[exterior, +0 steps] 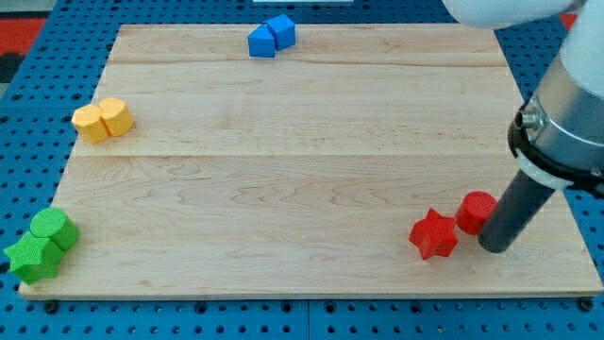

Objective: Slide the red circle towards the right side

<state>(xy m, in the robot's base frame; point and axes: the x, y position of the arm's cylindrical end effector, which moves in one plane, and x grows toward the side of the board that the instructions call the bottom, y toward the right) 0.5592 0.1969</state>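
The red circle (476,211) lies near the view's bottom right of the wooden board (311,161). A red star (433,234) sits just to its left and slightly lower, touching or nearly touching it. My tip (494,246) is down on the board immediately right of and below the red circle, right against its right edge. The dark rod rises up and to the right from there and covers part of the circle's right side.
Two blue blocks (271,36) sit together at the view's top centre. Two yellow blocks (103,120) sit at the left. A green circle (53,228) and a green star (31,257) sit at the bottom left corner. The board's right edge is near my tip.
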